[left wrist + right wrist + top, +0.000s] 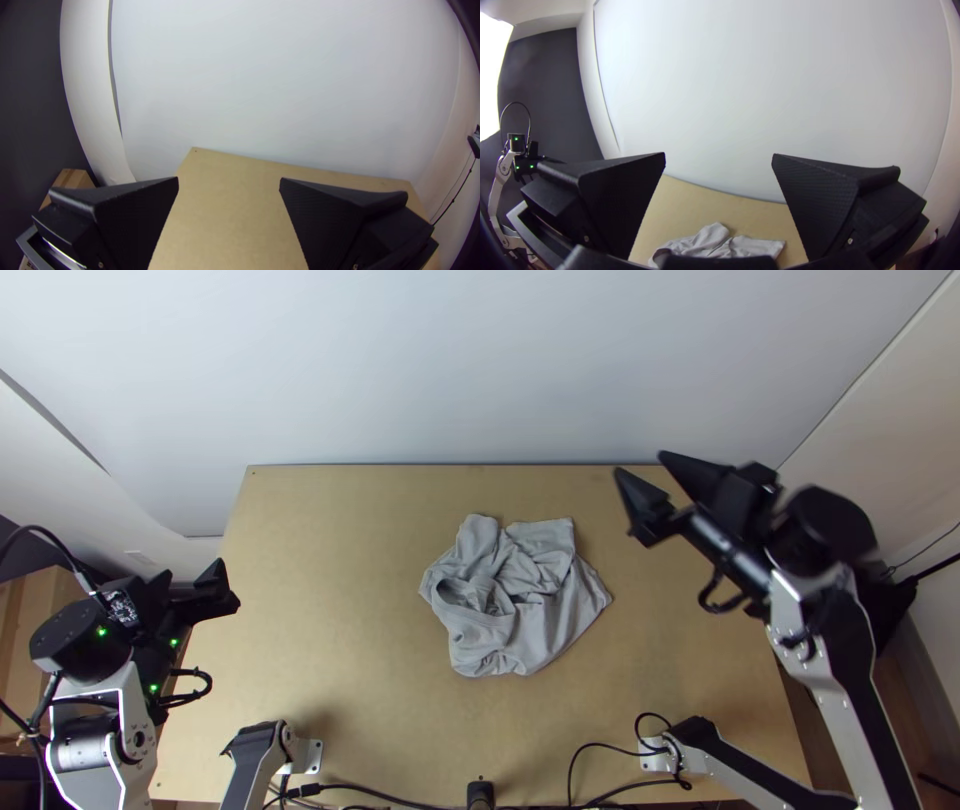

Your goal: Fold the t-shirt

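1. Left of the table's [330, 570] left edge, cardboard box [35, 605]
2. Just inside the table's left edge in the top view, left gripper [228, 588] with broad fingers [135, 215] spread well apart, nothing between
3. Slightly right of the table's middle, a little nearer the far edge than the near one, grey t-shirt [545, 615], bunched and crumpled, with an opening on the side toward the left edge and a flatter, square-ended part pointing toward the far edge
4. In the top view, over the far edge toward the table's far right corner, right gripper [641, 464], likewise spread wide and holding nothing, apart from the t-shirt
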Controlling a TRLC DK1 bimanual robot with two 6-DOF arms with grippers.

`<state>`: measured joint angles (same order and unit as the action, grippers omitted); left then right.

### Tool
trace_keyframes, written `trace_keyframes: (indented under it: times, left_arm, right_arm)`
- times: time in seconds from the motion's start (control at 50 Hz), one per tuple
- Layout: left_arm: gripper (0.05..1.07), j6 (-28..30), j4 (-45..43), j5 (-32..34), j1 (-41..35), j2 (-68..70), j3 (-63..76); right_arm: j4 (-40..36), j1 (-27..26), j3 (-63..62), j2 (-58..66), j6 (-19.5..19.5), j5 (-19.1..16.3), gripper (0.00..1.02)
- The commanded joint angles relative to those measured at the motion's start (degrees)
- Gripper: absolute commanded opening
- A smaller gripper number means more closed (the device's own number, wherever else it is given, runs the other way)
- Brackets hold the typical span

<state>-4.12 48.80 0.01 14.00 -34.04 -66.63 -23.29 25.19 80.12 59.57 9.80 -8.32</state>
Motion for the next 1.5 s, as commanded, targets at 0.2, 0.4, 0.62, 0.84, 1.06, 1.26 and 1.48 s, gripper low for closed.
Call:
trace_keyframes:
  times: [0.2, 0.4, 0.62, 0.84, 1.06, 1.26, 1.48]
  left_arm:
    - [1.03, -3.26, 9.74, 0.43, -1.17, -3.84, -10.54]
    - [1.03, -3.26, 12.02, 0.43, -1.43, -4.01, -10.80]
    - [1.03, -3.26, 13.78, 0.43, -0.55, -3.66, -11.33]
    - [1.03, -3.26, 14.57, 0.43, 0.50, -3.49, -11.68]
    - [1.03, -3.26, 14.57, 0.34, 1.12, -3.75, -12.03]
    - [1.03, -2.74, 14.57, 0.34, 1.21, -3.66, -12.21]
    - [1.03, -2.56, 14.57, 0.34, 1.21, -3.75, -11.68]
  right_arm:
    - [-9.06, 13.92, 14.98, 19.53, 0.74, 6.12, 0.98]
    - [-12.04, 21.57, 19.64, 29.46, 6.28, 9.46, 0.97]
    - [-13.19, 25.79, 23.07, 40.98, 18.50, 9.02, 0.97]
    - [-13.80, 27.54, 24.74, 50.91, 24.65, 8.14, 0.98]
    - [-16.88, 29.30, 32.03, 61.01, 25.53, 7.35, 0.97]
    - [-26.19, 29.74, 43.55, 71.47, 28.52, 7.35, 0.92]
    - [-31.47, 29.57, 51.28, 78.86, 28.52, 7.26, 0.92]
